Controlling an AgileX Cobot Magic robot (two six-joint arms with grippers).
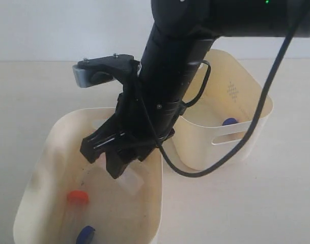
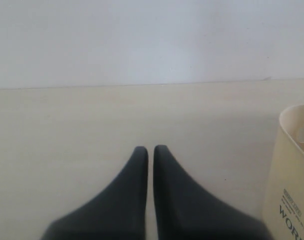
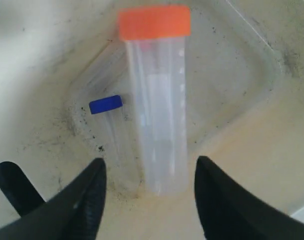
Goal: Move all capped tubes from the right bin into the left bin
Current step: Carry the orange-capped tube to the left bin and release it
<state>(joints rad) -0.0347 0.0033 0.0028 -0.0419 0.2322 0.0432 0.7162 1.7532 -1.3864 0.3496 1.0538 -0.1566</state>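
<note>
The right arm reaches across into the left bin (image 1: 47, 148), where my right gripper (image 1: 101, 161) (image 3: 151, 162) hangs open well above the floor. An orange-capped tube (image 3: 156, 105) falls free towards the speckled floor, its clear base between the spread fingertips and its cap (image 1: 77, 196) pointing away. Below it lies a blue-capped tube (image 3: 106, 104) (image 1: 86, 234). One more blue-capped tube (image 1: 229, 122) rests in the right bin (image 1: 249, 86). The fourth tube is hidden. My left gripper (image 2: 151, 149) is shut and empty over bare table.
The two bins stand side by side, nearly touching. The black arm and its looping cable (image 1: 231, 152) cross above the right bin's near wall. A cream bin wall with printed lettering (image 2: 291, 190) stands close beside the left gripper.
</note>
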